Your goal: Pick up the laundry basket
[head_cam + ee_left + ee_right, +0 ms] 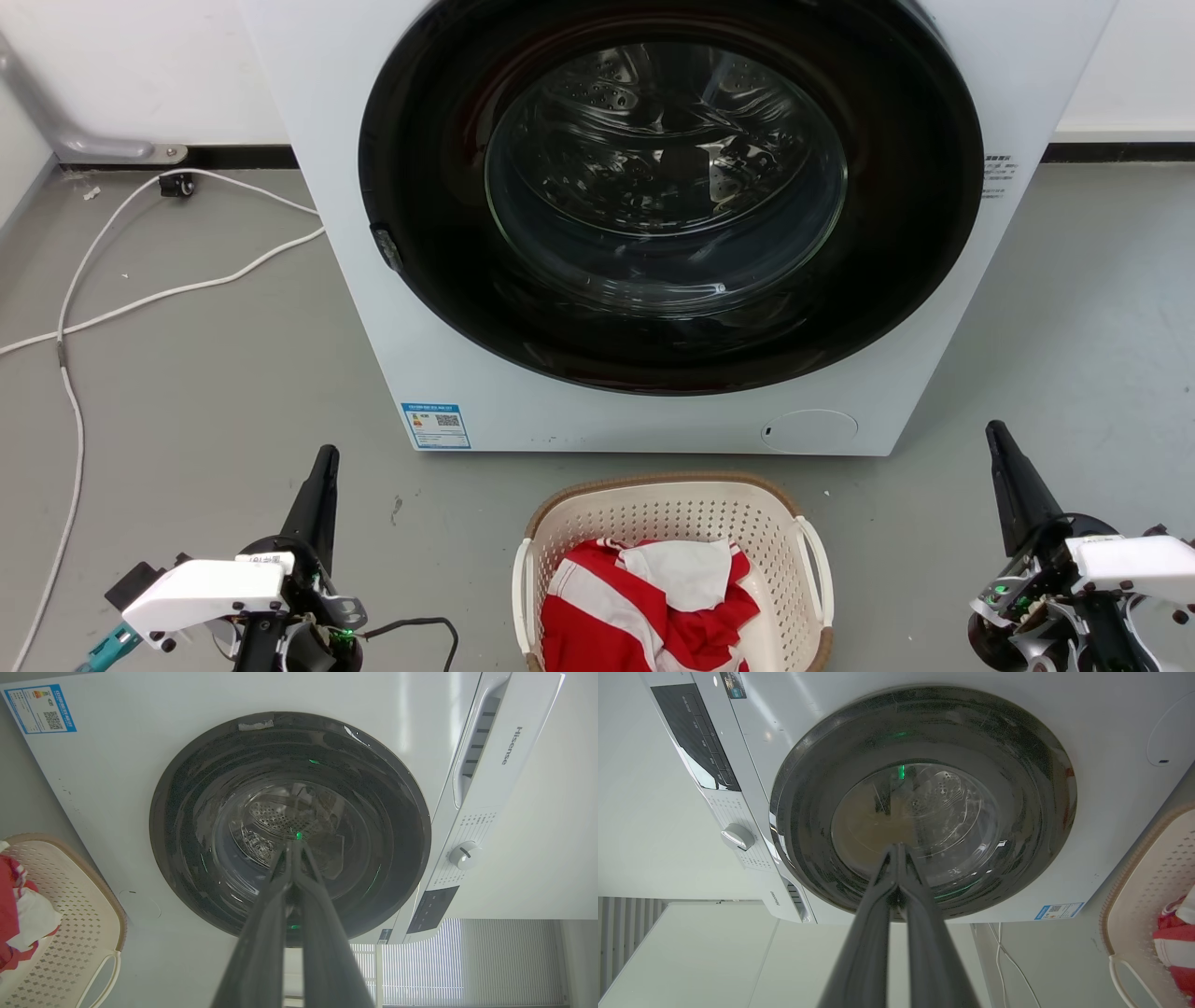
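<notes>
Looming just behind laundry basket: washing machine.

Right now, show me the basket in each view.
Head view: basket at bottom centre.
Left wrist view: basket in the lower left corner.
Right wrist view: basket at the right edge, lower half.
Shared landmark: the blue label, seen in all three views.

laundry basket: matt perforated plastic | washer door: glossy glass
</notes>
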